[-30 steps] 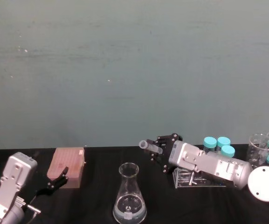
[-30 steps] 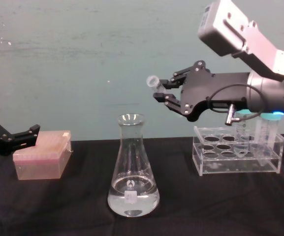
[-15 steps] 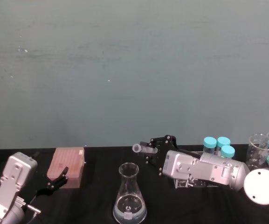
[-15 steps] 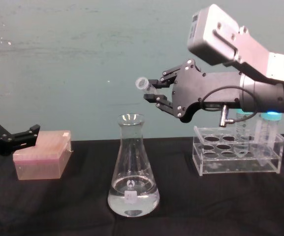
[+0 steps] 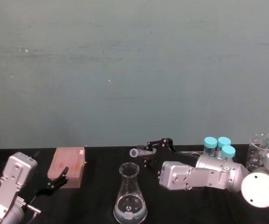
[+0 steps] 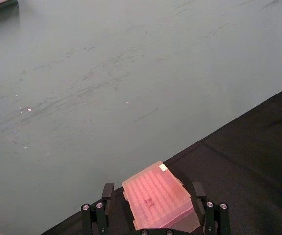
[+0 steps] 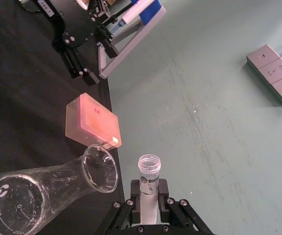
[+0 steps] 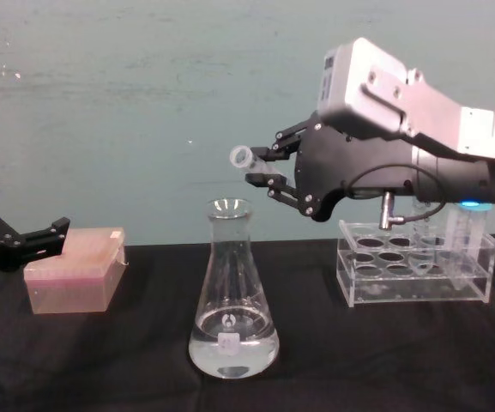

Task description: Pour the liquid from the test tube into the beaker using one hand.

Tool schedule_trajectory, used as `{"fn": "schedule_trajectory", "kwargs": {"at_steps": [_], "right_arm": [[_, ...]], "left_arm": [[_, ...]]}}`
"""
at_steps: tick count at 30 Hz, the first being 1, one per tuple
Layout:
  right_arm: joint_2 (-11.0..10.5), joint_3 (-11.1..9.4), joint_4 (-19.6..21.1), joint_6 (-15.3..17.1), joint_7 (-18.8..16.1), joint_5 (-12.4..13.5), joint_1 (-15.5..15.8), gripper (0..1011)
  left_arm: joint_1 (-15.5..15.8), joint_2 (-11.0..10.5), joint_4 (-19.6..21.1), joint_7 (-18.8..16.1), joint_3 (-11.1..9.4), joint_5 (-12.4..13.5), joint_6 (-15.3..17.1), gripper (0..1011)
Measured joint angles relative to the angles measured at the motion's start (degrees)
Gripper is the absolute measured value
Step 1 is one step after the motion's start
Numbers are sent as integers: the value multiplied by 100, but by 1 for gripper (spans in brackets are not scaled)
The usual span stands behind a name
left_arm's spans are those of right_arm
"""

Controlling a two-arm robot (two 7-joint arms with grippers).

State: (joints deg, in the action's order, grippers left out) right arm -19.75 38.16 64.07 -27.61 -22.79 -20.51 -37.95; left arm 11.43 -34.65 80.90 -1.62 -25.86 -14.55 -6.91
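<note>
R claw (image 8: 262, 167) holds tube (image 8: 244, 158) above beaker (image 8: 230, 283) (L claw (image 5: 57, 179) idle).

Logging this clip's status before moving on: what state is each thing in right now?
test tube: uncapped, tilted, above the mouth of the beaker.
beaker: upright, open, clear liquid in its base.
right gripper: shut on the test tube.
left gripper: open, parked by the pink box.
teal-capped tubes: capped, upright in the rack.
</note>
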Motion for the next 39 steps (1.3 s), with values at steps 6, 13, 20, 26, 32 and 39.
{"fn": "schedule_trajectory", "kwargs": {"at_steps": [6, 13, 20, 26, 32, 39], "right_arm": [[-5, 107, -58, -158, 154, -286, -56, 207], [-2, 212, -101, -276, 326, -568, -99, 207], [-10, 295, -126, -341, 548, -862, -145, 207], [-42, 356, -101, -352, 832, -1182, -150, 207], [-76, 391, -71, -353, 1016, -1379, -144, 207], [-113, 432, -75, -395, 1231, -1597, -157, 207]], "left_arm": [[0, 0, 0, 0, 0, 0, 0, 1000], [0, 0, 0, 0, 0, 0, 0, 1000], [0, 0, 0, 0, 0, 0, 0, 1000], [0, 0, 0, 0, 0, 0, 0, 1000], [0, 0, 0, 0, 0, 0, 0, 1000], [0, 0, 0, 0, 0, 0, 0, 1000]]}}
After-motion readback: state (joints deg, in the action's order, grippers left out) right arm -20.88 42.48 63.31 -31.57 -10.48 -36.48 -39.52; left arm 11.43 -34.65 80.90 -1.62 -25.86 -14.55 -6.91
